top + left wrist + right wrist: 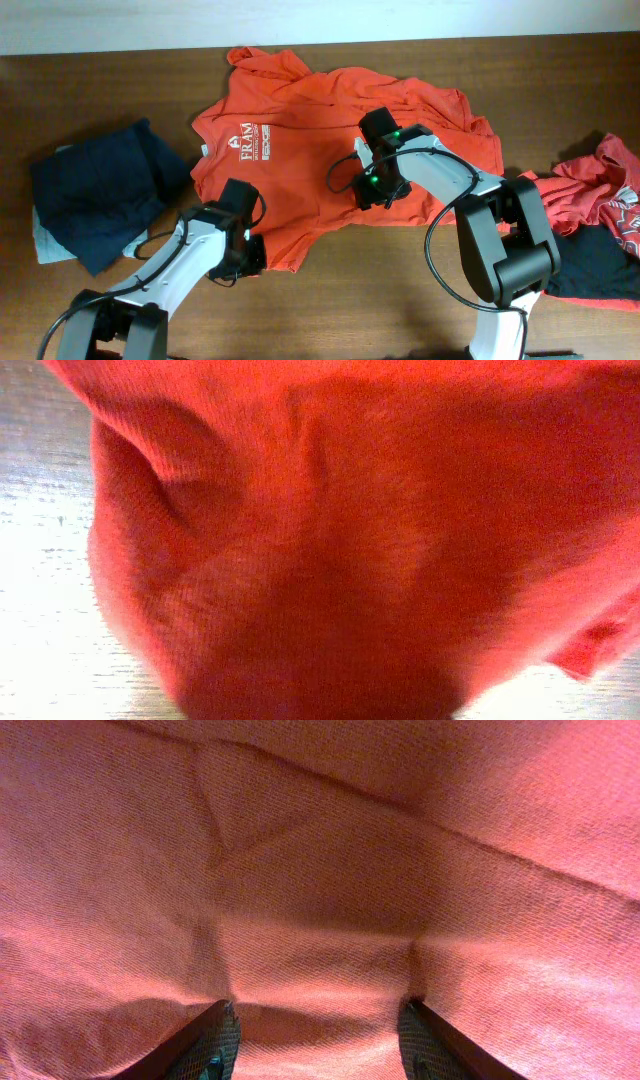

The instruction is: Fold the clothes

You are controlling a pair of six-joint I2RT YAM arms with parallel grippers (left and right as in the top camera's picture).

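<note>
An orange-red T-shirt (330,130) is seen spread out on the middle of the brown desk (350,300), with its collar towards the left and its white lettering (248,143) turned upward on the chest. The left pincer (245,255) is placed at the near sleeve of this shirt, at its lower left corner. In the left wrist view the frame is almost filled by rumpled orange-red cloth (330,540), with a strip of desk (40,610) shown at the side. No fingers are shown there, so it cannot be told whether this pincer is wide, narrow or holding cloth. The right pincer (372,188) is lowered onto the middle of the shirt, right of the lettering. In the right wrist view its two dark fingers (215,1040) are seen set well apart, with creased shirt cloth (320,870) lying flat across the gap, so the jaws are wide and nothing is pinched. At the left end of the desk a dark navy piece (95,195) is laid over a pale grey-green piece (45,238), of which only an edge is visible. At the right end a crumpled orange-red garment (600,180) is heaped beside and partly over a black piece (590,268), behind the right arm.
</note>
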